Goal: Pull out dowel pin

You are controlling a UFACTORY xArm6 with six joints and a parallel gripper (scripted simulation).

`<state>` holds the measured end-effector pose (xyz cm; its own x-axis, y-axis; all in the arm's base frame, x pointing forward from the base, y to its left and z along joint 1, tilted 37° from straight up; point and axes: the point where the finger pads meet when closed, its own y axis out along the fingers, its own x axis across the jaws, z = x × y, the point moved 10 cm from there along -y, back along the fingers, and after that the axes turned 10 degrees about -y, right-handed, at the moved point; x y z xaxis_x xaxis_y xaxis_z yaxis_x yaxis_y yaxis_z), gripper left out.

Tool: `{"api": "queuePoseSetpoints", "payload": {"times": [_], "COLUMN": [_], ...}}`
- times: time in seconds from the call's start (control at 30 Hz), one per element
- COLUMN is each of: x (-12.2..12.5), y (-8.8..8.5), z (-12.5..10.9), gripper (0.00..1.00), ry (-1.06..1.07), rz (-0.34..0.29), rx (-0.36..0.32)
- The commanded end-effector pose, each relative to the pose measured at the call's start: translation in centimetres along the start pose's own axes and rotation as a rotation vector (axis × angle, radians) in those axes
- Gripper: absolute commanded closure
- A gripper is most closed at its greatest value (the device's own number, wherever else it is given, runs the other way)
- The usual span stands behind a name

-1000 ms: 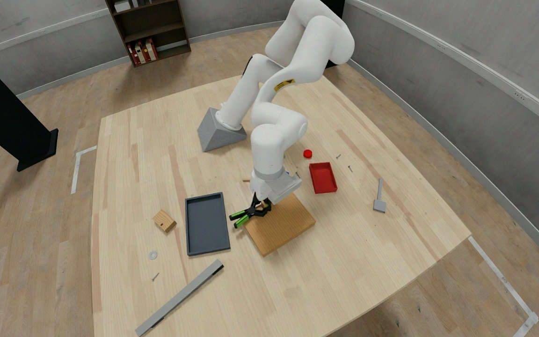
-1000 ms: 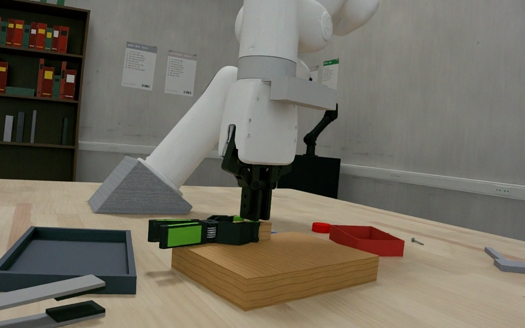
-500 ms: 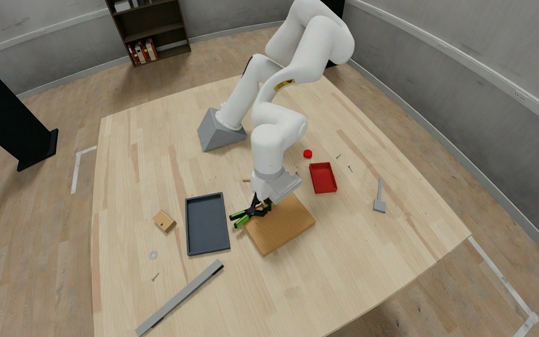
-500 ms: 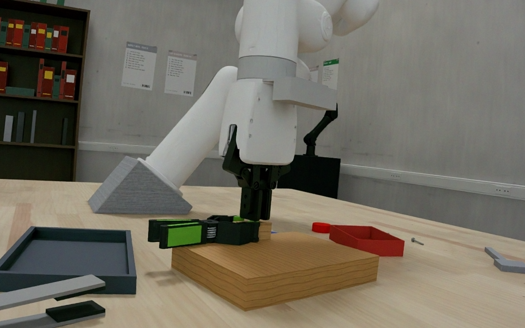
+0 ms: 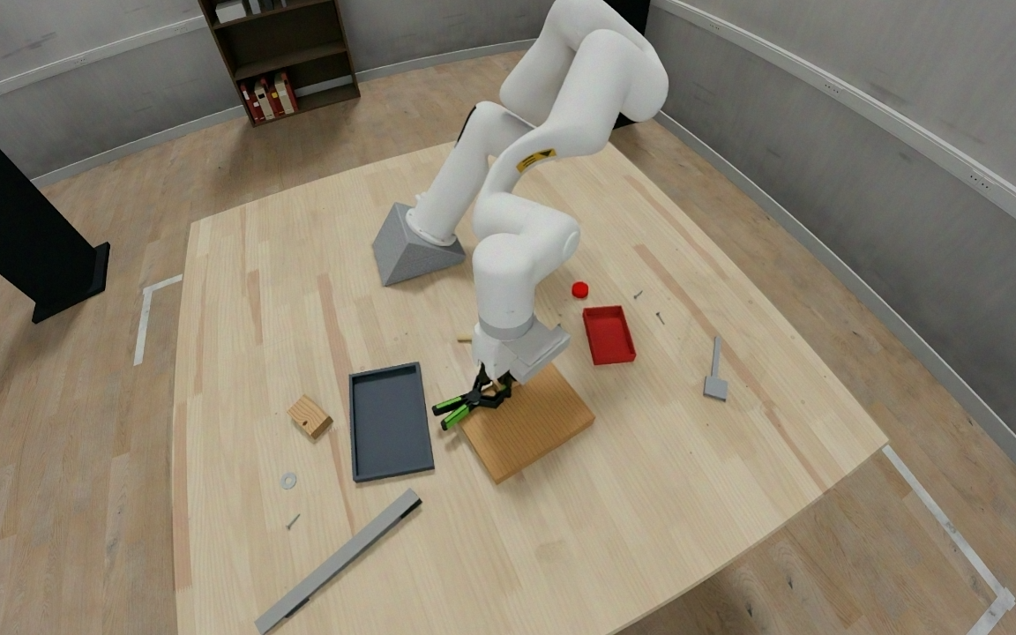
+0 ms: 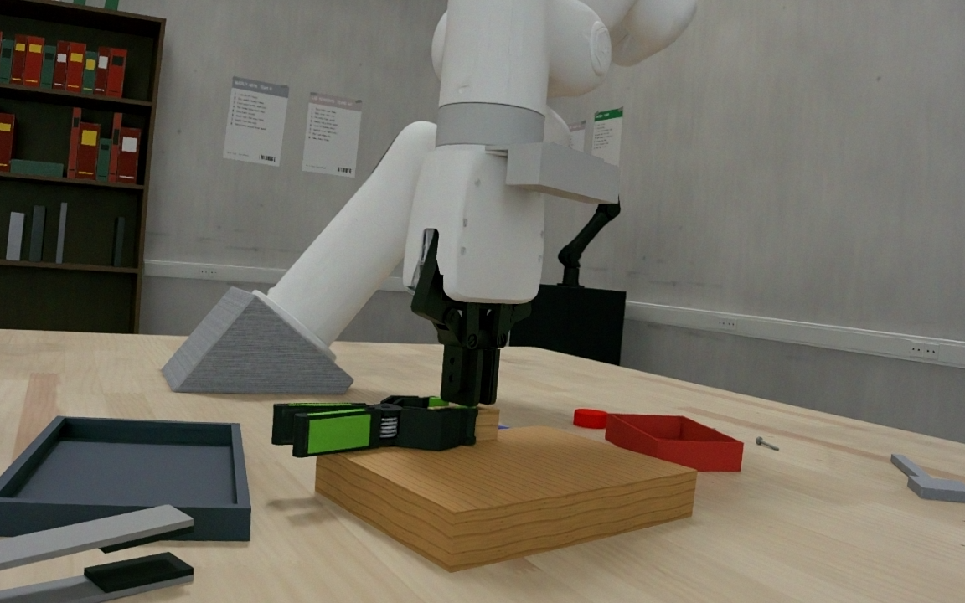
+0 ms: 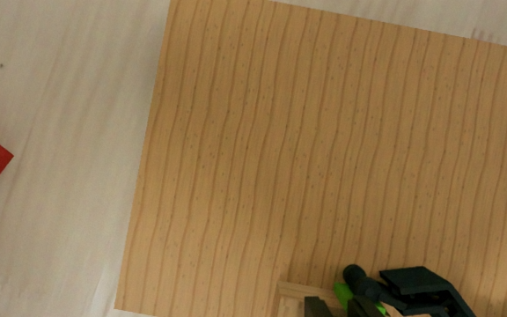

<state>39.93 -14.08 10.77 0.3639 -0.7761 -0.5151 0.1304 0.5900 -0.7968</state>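
Observation:
The bench board (image 5: 543, 430) (image 6: 516, 480) (image 7: 302, 154) lies on the table in front of the arm. The small wooden block (image 6: 488, 422) (image 7: 290, 291) lies flat at its back left corner. The black and green spring clamp (image 5: 458, 407) (image 6: 351, 430) (image 7: 412, 286) grips the block there, with its handles sticking out past the edge. My gripper (image 5: 493, 386) (image 6: 468, 401) points straight down onto the block's top and is shut on the dowel pin. The fingers hide the pin. I cannot make out the bench stop.
A grey tray (image 5: 389, 426) (image 6: 115, 468) lies left of the board, with a spare wooden block (image 5: 309, 415) beyond it. A red tray (image 5: 608, 334) (image 6: 673, 440) and red cap (image 5: 579, 289) are behind right. A grey bar (image 5: 338, 560), a grey L-piece (image 5: 715, 370), a washer and screws lie around.

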Motion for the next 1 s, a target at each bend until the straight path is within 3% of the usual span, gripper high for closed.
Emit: {"api": "queuePoseSetpoints", "payload": {"times": [0.0, 0.97], "x": [0.05, 0.05], "y": [-0.14, -0.16], "z": [0.09, 0.09], "gripper": [1.0, 1.0], "ry": [-0.02, -0.139], "rz": [-0.003, -0.003], "rx": [0.003, 0.002]}}
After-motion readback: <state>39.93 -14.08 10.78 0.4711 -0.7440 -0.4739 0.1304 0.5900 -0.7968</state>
